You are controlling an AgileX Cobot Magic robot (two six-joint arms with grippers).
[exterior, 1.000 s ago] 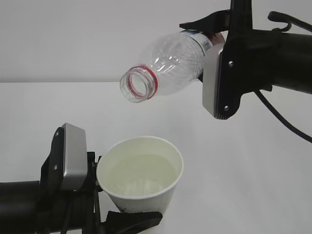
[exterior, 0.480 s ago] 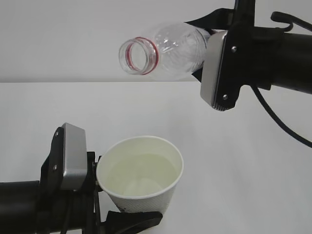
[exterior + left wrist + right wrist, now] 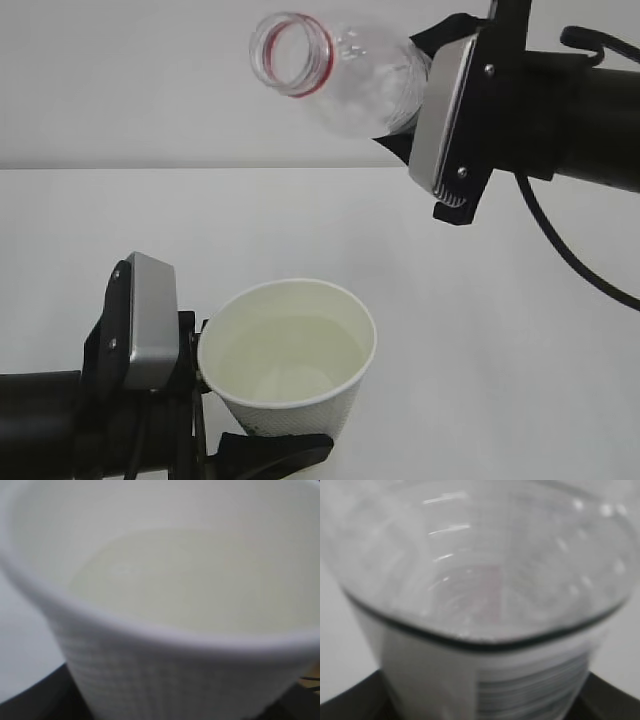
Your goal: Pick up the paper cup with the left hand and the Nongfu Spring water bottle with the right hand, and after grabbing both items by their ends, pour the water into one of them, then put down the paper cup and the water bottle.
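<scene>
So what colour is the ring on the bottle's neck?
Red ring, clearest in the exterior view.

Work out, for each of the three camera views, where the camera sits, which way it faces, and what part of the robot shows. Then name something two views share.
Exterior view: on the robot's own side of the table, above cup height, looking slightly down across the white table; shows both arms, the left pincer and the right pincer.
Left wrist view: on the left arm, facing the paper cup up close; dark pincer parts at the bottom.
Right wrist view: on the right arm, facing along the water bottle; dark pincer parts in the lower corners.
Shared: exterior and left wrist views both show the water in the cup.
</scene>
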